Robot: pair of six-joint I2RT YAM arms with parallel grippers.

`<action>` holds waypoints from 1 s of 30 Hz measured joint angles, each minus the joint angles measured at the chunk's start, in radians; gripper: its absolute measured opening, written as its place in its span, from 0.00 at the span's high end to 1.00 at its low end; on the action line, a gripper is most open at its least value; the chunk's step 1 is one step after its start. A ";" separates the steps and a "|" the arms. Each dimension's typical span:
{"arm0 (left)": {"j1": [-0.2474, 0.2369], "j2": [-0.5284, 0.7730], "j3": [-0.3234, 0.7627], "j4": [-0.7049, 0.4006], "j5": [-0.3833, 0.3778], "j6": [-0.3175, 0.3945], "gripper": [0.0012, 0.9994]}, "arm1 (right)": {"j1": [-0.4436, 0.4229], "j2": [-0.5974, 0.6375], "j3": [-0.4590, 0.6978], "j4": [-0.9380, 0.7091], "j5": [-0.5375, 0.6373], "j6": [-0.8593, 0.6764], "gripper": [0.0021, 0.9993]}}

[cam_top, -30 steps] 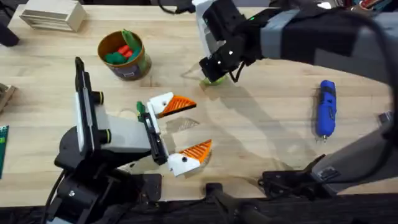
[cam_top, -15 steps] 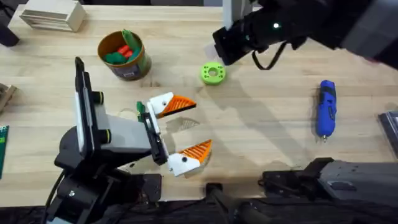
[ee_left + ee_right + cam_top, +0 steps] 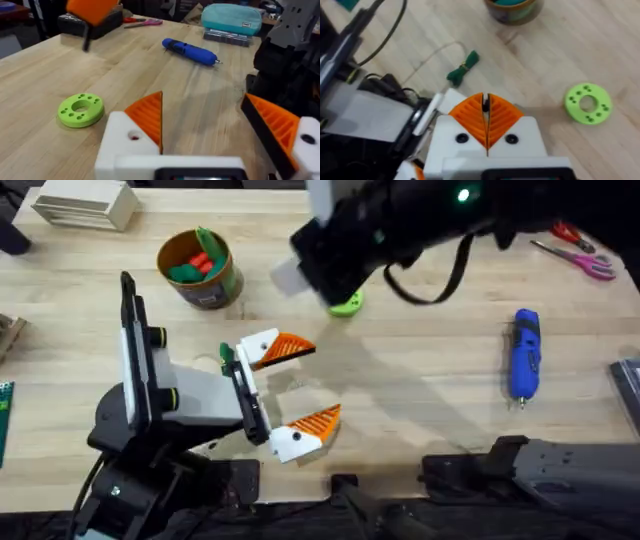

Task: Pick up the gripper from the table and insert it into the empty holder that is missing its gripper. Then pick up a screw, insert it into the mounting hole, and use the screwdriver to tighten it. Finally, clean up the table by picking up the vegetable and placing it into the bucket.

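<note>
Right gripper (image 3: 485,100) is pinched right down, orange pads face to face, with a small dark screw held between their tips. It hangs above the table between the bucket (image 3: 200,268) and the green ring (image 3: 588,103), touching neither.

Left gripper (image 3: 305,383) lies low on the table with its jaws spread wide and empty. Each white holder (image 3: 258,345) carries an orange finger (image 3: 287,346), so the insert looks done. The mounting hole still waits for its screw.

The screwdriver (image 3: 524,352) lies well apart, out on the right side of the table, untouched by either arm. The bucket already has green and red pieces inside. A small green piece (image 3: 463,66) lies on the wood just beside the left gripper; if that's the vegetable, clean-up comes later, after the screw step now in hand.

Next call for the right arm: keep those pads shut on the screw, then bring it to the mounting hole without bumping the left gripper.
</note>
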 joint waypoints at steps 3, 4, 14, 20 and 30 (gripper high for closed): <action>0.000 0.000 0.000 0.000 0.000 0.000 0.01 | 0.052 0.012 0.000 -0.006 -0.010 0.019 1.00; 0.000 0.000 0.000 0.000 0.000 0.000 0.01 | 0.067 0.020 0.000 -0.005 -0.012 0.022 1.00; 0.000 0.000 0.000 0.000 0.000 0.000 0.01 | 0.154 0.076 0.000 -0.030 -0.017 0.059 1.00; 0.000 0.000 0.000 0.000 0.000 0.000 0.01 | 0.157 0.076 0.000 -0.051 -0.019 0.068 1.00; 0.000 0.000 0.000 0.000 0.000 0.000 0.01 | 0.157 0.076 0.000 -0.050 0.002 0.070 1.00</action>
